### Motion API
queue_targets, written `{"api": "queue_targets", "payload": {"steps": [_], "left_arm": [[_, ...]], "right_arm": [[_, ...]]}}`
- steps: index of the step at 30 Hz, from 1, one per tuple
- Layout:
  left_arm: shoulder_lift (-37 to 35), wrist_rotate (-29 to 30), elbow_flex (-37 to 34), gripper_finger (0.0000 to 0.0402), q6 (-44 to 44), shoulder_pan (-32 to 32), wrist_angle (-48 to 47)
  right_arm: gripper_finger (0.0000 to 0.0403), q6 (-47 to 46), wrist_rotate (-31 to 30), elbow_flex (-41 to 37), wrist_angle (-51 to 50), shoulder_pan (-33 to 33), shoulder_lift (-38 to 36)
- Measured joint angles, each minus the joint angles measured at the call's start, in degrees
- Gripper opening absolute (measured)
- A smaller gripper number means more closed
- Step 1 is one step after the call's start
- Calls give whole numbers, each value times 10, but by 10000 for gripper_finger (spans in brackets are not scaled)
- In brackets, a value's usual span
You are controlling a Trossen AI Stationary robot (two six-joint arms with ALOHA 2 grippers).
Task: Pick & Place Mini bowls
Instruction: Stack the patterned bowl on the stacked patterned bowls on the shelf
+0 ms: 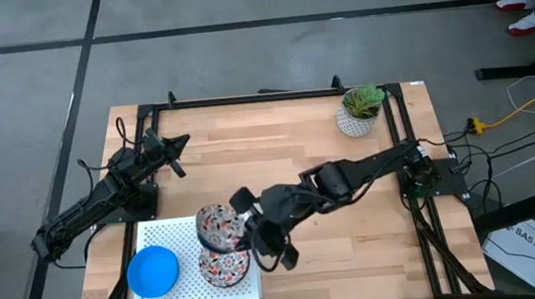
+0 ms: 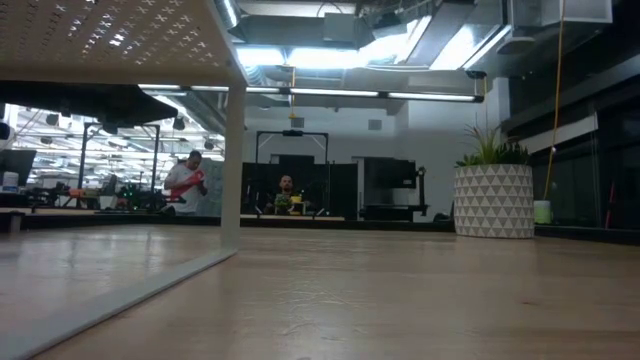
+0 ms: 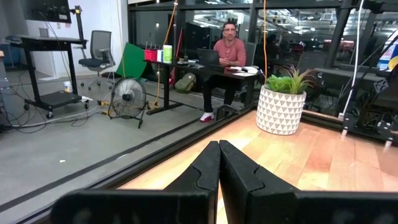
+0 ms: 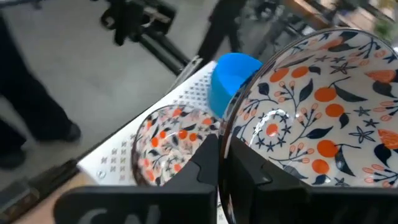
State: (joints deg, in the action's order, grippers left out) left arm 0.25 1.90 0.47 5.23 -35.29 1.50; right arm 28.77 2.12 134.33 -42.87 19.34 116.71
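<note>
At the left edge of the wooden desk (image 1: 297, 146), the left tool (image 1: 181, 164) waits above bare wood, its two dark fingers (image 3: 205, 171) pressed together with nothing between them.

Nearer the front of the desk stands a raised white perforated rack (image 1: 182, 233). On its left part sits a stack of plain bright blue mini bowls (image 1: 153, 271); how many are in the stack cannot be told. To its right, on the same rack, stands a white floral bowl (image 1: 223, 268), patterned in red and blue, upright.

Just behind that one, the right tool (image 1: 253, 233) pinches the rim of another floral mini bowl (image 1: 221, 227). The right wrist view shows this held bowl (image 4: 317, 118) tilted on edge, its patterned inside facing the camera, with the rim caught between the narrow fingers (image 4: 208, 158). The resting floral bowl (image 4: 171, 143) and the blue stack (image 4: 230, 78) lie beyond it.

Far to the right, near the back corner of the desk, stands a white pot with a green plant (image 1: 358, 110), well apart from the bowls.
</note>
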Motion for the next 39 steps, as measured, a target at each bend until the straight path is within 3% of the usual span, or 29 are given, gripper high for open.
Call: {"api": "queue_targets", "payload": {"steps": [4,14,21,31,39], "left_arm": [[0,0,0,4,0,0,0],[0,0,0,4,0,0,0],[0,0,0,4,0,0,0],[0,0,0,4,0,0,0],[0,0,0,4,0,0,0]], "right_arm": [[18,41,35,0,-18,1,0],[18,75,41,0,-41,38,0],[19,41,27,-3,-24,57,15],[19,47,-54,-4,-17,59,65],[38,47,-57,-4,-15,55,75]]}}
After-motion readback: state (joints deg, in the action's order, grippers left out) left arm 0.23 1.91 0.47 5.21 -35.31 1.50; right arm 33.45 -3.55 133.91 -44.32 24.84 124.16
